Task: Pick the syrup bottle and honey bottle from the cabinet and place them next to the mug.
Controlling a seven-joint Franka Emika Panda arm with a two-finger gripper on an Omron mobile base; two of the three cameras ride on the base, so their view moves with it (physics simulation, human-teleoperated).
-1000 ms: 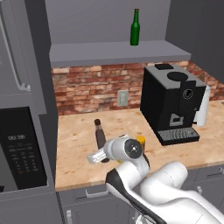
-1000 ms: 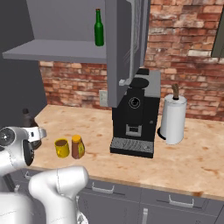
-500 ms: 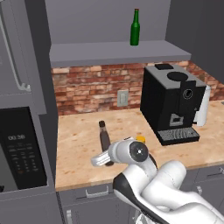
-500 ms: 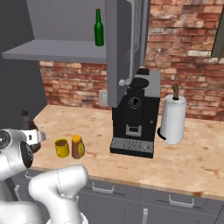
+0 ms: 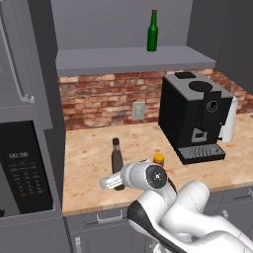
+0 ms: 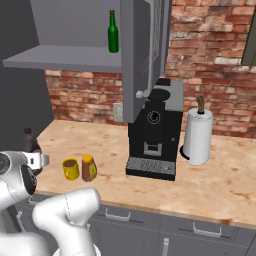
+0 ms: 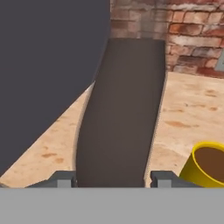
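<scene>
- The cabinet [image 5: 133, 59] is hanging grey and open-fronted over the wooden counter [image 5: 94, 148], with a slim green bottle [image 5: 152, 31] standing on its shelf board, same as before.
- The coffee machine [image 5: 195, 114] is sitting far right on the counter, unmoved.
- The syrup bottle [image 5: 117, 163] is now standing upright on the counter, long axis vertical, cap pointing up. A second ago it was leaning over in the grip.
- The gripper [image 5: 116, 181] is clamping the syrup bottle low on its body, fingers [image 7: 61, 179] pressing either side.
- The honey bottle [image 6: 88, 167] is standing upright just right of the mug [image 6: 71, 169], not budging.
- The syrup bottle is sitting near the mug's left.
</scene>
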